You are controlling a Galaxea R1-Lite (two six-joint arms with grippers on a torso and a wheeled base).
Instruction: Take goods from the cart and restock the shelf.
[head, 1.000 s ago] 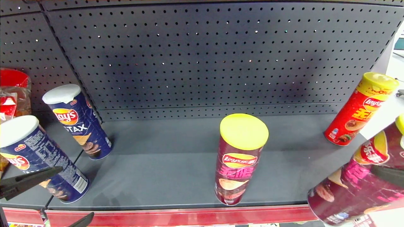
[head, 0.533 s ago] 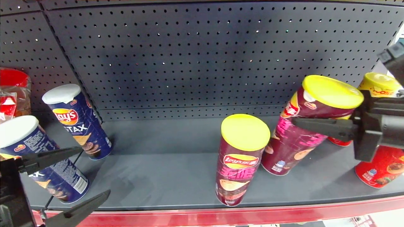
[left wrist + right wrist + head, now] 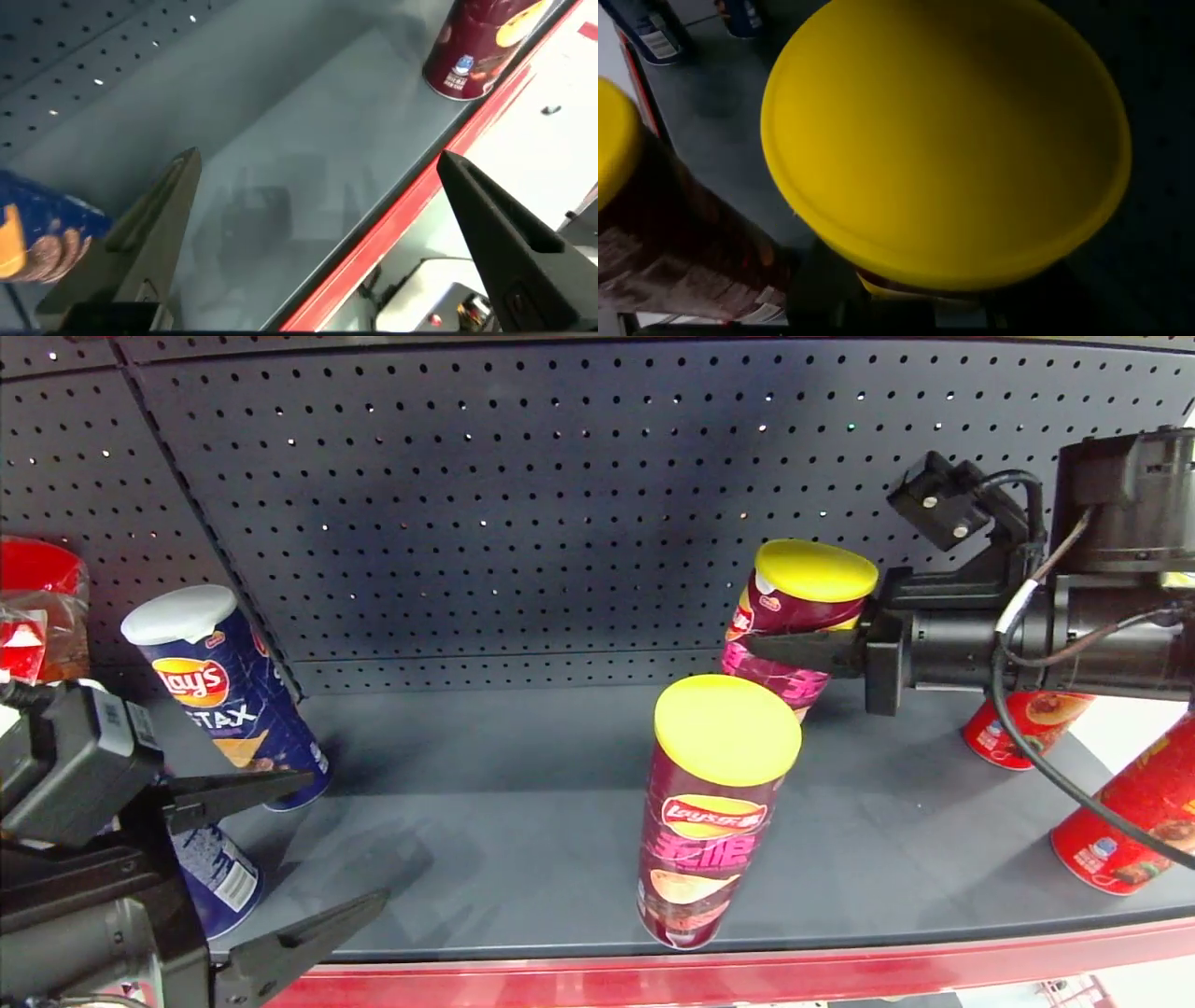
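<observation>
The lower part of the held maroon can (image 3: pixel 794 616) is hidden behind the front maroon can (image 3: pixel 714 812), so it cannot be told whether its base touches the shelf (image 3: pixel 523 840). Only one finger of the right hand (image 3: pixel 784 644) is seen, laid across the can's side below the yellow lid; the other is covered by the can. The front blue can (image 3: pixel 215 887) is largely masked by the left arm, and its top cannot be made out. Two red cans (image 3: pixel 1022 723) (image 3: pixel 1130 812) at the right are partly covered by the right arm and its cable, the nearer one being cut off by the frame edge.

In the right wrist view the held can's yellow lid (image 3: pixel 943 140) is seen from above, with the front maroon can (image 3: pixel 654 243) just beside it and lower. In the left wrist view the base of the front maroon can (image 3: pixel 476 47) is shown standing close to the shelf's red front edge (image 3: pixel 392 243), and part of a blue can (image 3: pixel 37 238) lies beside one finger.

The right arm is stretched in level from the right, its hand clenched on the held maroon can, which is tilted slightly near the pegboard (image 3: pixel 560 523) at the back. The left hand (image 3: pixel 345 840) is held low at the shelf's front left, its fingers spread wide with nothing between them, near the rear blue can (image 3: pixel 224 695).
</observation>
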